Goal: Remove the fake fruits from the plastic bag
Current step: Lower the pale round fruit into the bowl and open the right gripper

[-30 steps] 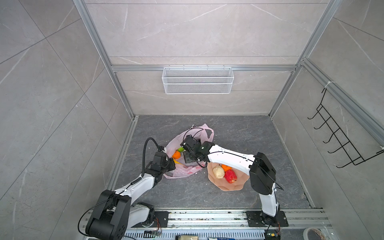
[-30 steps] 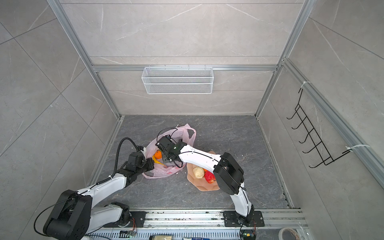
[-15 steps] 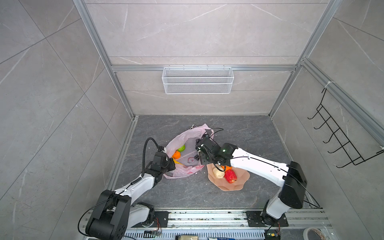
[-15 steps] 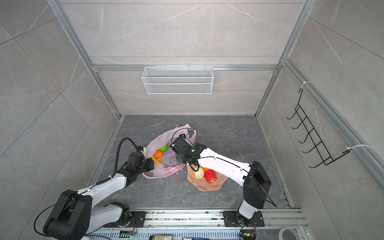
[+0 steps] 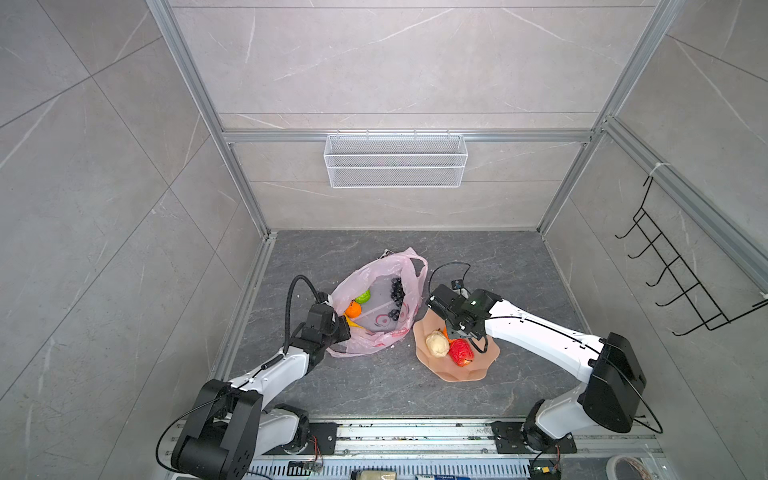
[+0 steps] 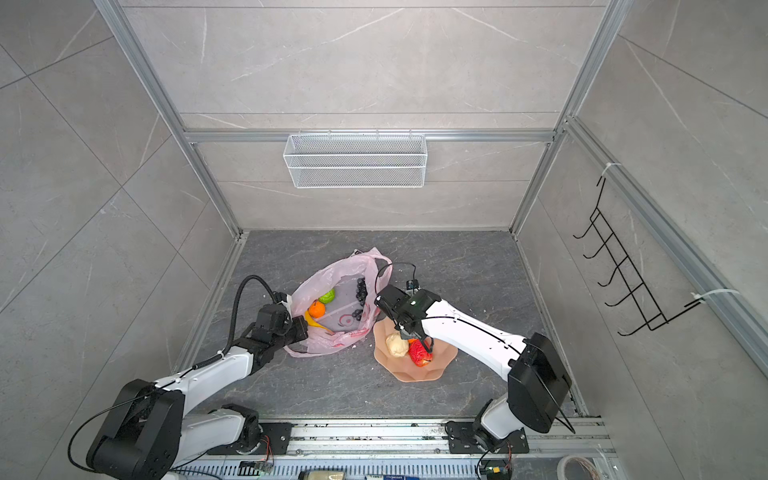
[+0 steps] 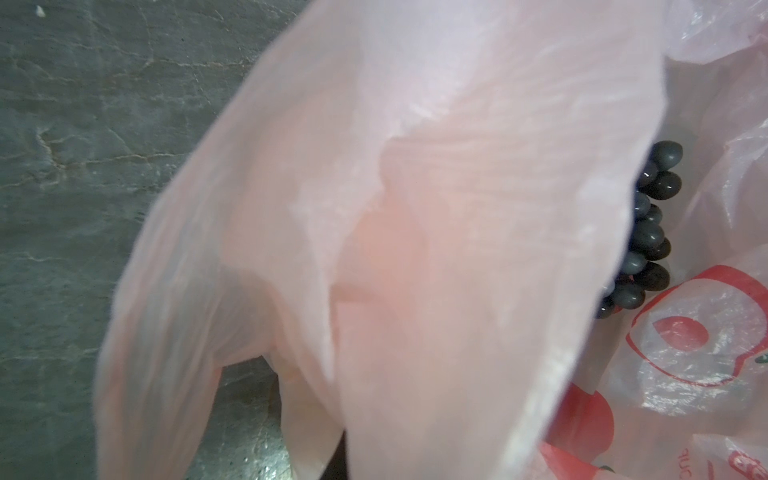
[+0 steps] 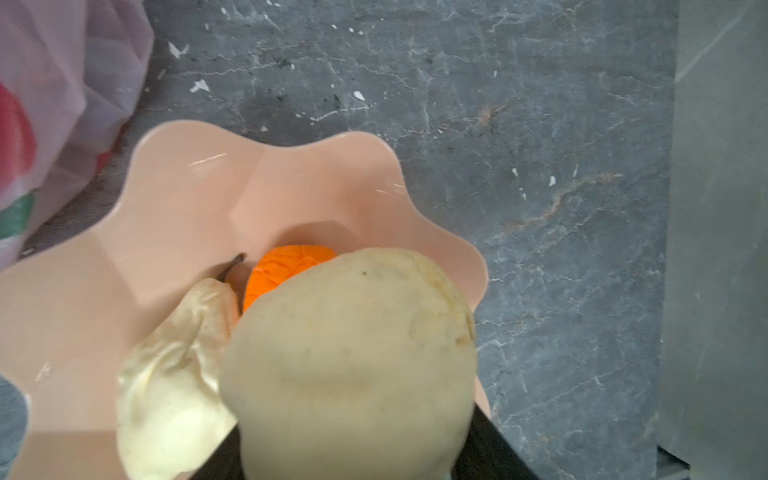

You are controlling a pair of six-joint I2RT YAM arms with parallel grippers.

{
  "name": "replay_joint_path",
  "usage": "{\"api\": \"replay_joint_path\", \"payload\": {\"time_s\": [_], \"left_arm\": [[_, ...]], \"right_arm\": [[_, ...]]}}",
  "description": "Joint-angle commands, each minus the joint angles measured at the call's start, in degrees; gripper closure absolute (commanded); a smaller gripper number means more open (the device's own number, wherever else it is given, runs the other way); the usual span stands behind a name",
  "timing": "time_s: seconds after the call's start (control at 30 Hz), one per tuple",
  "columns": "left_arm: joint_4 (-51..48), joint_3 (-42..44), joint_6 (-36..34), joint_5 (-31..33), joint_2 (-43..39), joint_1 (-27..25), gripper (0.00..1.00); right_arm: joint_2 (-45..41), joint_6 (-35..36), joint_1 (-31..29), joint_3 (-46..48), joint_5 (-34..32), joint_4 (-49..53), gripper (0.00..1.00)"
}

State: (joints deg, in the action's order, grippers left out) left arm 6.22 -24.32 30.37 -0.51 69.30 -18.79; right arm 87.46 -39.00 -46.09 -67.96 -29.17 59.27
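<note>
The left gripper (image 5: 343, 328) is clamped shut on the near rim of the plastic bag (image 5: 386, 336), pinching the thin pink film so that the mouth gapes away from its tips. Just past those tips, inside the bag, lie a yellow banana (image 5: 350, 322), an orange (image 5: 353, 309) and a green round fruit (image 5: 363, 296). Farther from the gripper, toward the bag's far side, sits the dark grape bunch (image 5: 397, 291). In the left wrist view a fold of film fills most of the frame and hides the fingers.

The right gripper (image 5: 461, 332) hangs over the peach scalloped plate (image 5: 461, 376), which sits just beside the bag. Its jaws are parted around a round beige fruit (image 8: 353, 365), which seems to be gripped. Dark finger parts flank it in the right wrist view, though the contact itself is out of sight. Below this gripper 3 fruits lie on the plate: a beige pear (image 8: 174, 374) just beside the held fruit, a second orange (image 8: 286, 270) beyond it, and a red fruit (image 5: 460, 351) close under the tips. Bag and plate both rest on the dark grey marbled floor (image 5: 374, 386).
</note>
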Motion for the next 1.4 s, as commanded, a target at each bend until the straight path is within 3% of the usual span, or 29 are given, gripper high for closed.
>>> {"api": "replay_joint_path", "payload": {"time_s": [0.0, 0.4, 0.97, 1.37], "left_arm": [[0.6, -2.0, -1.3, 0.2, 0.4, -0.3, 0.92], [0.7, -2.0, -1.3, 0.4, 0.4, -0.3, 0.92], [1.2, -2.1, -1.2, 0.1, 1.6, -0.3, 0.92], [1.1, -2.1, -1.3, 0.3, 1.3, -0.3, 0.92]], "right_arm": [[0.0, -2.5, 1.2, 2.2, -2.1, 3.7, 0.41], [3.0, -1.6, 5.2, 6.7, -0.8, 1.0, 0.43], [5.6, -0.7, 5.3, 6.7, 0.1, 0.4, 0.41], [4.8, -0.3, 4.2, 6.1, 0.1, 0.1, 0.31]]}}
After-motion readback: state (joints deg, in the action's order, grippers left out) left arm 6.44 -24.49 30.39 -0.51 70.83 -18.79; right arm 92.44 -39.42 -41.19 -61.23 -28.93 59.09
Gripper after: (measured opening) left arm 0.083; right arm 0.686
